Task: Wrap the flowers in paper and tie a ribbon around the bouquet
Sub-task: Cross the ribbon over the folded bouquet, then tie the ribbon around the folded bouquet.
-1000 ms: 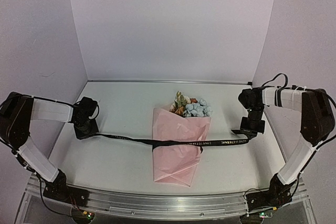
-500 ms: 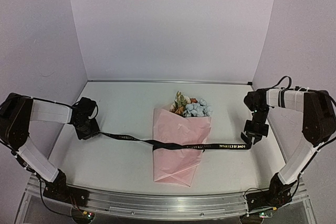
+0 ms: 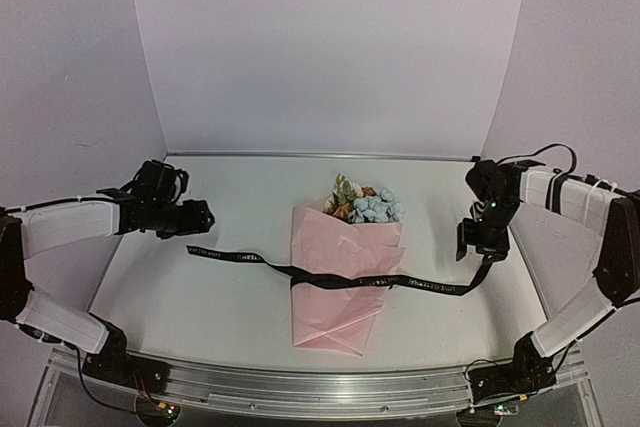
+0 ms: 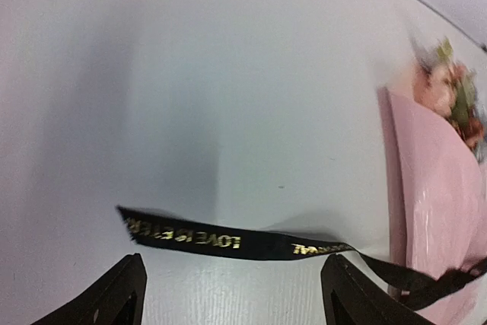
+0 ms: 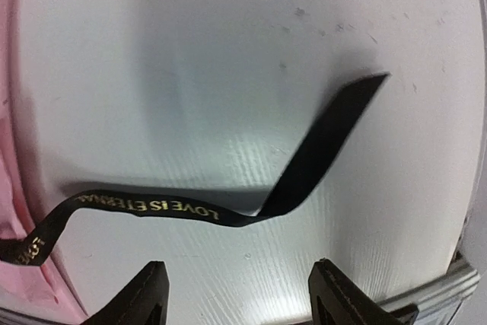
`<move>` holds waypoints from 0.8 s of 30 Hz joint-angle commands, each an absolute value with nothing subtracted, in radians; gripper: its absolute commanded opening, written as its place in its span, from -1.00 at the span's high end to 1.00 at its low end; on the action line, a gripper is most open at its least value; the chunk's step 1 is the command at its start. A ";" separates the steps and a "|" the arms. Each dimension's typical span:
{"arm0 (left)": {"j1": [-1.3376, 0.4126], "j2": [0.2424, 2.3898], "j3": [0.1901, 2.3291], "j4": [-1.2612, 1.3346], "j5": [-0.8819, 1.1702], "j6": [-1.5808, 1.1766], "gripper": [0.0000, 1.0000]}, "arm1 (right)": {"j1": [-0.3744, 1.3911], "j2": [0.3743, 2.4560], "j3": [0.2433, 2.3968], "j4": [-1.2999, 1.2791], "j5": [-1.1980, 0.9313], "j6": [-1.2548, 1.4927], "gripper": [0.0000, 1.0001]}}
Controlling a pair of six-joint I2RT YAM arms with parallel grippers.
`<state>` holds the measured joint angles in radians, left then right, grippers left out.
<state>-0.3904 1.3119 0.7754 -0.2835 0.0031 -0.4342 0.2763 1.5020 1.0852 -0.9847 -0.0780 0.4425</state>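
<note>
- Where the smooth white worktop (image 3: 200, 327) comes nearest the arm bases, the narrow folded tip of the bouquet (image 3: 345, 277) lies flat. Its long axis runs near to far, and its wide end points at the back wall.
- The paper (image 3: 335, 322) is thin, matte and pale pink, creased into a cone with soft overlapping folds.
- Across the cone's middle the ribbon (image 3: 240, 258) runs left to right. It is narrow, flat and black with gold lettering. Whether it is knotted or merely crossed at the cone's left edge cannot be told.
- Its right end curls up off the worktop just beneath the right jaws, which stand apart and hold nothing.
- Its left end lies flat near the left jaws, which are spread wide and empty.
- Farthest off, the flowers (image 3: 365, 204) spill from the cone's mouth: crumpled pale blue, cream and orange-brown blooms among green leaves.
</note>
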 commanded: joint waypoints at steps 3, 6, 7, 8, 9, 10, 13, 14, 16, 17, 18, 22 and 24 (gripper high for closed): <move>-0.632 1.391 0.850 -0.113 0.110 0.006 -0.56 | 0.402 1.418 0.997 -0.772 -0.154 0.177 -0.35; -0.670 1.372 0.801 -0.029 0.151 0.187 -0.57 | 0.445 1.396 0.945 -0.669 -0.227 0.091 -0.40; -0.672 1.377 0.800 -0.028 0.169 0.261 -0.57 | 0.459 1.390 0.922 -0.639 -0.245 0.067 -0.42; -0.673 1.390 0.802 -0.033 0.194 0.317 -0.57 | 0.469 1.383 0.904 -0.602 -0.264 0.044 -0.43; -0.676 1.401 0.801 -0.035 0.220 0.382 -0.57 | 0.476 1.378 0.884 -0.576 -0.277 0.021 -0.43; -0.684 1.417 0.798 -0.034 0.238 0.435 -0.56 | 0.483 1.371 0.862 -0.544 -0.294 -0.004 -0.43; -0.727 1.477 0.792 -0.026 0.201 0.594 -0.55 | 0.499 1.348 0.821 -0.478 -0.308 -0.051 -0.44; -0.739 1.500 0.793 -0.022 0.179 0.626 -0.55 | 0.502 1.340 0.814 -0.470 -0.307 -0.059 -0.44; -0.753 1.536 0.793 0.001 0.137 0.688 -0.55 | 0.504 1.328 0.805 -0.461 -0.299 -0.072 -0.44; -0.757 1.548 0.788 0.027 0.121 0.715 -0.55 | 0.506 1.323 0.800 -0.459 -0.300 -0.080 -0.44; -0.761 1.559 0.784 0.053 0.112 0.739 -0.54 | 0.509 1.316 0.795 -0.459 -0.301 -0.090 -0.44; -0.773 1.603 0.799 0.083 0.104 0.807 -0.54 | 0.519 1.283 0.763 -0.457 -0.291 -0.143 -0.45; -0.781 1.625 0.810 0.082 0.111 0.833 -0.52 | 0.519 1.268 0.742 -0.456 -0.298 -0.179 -0.48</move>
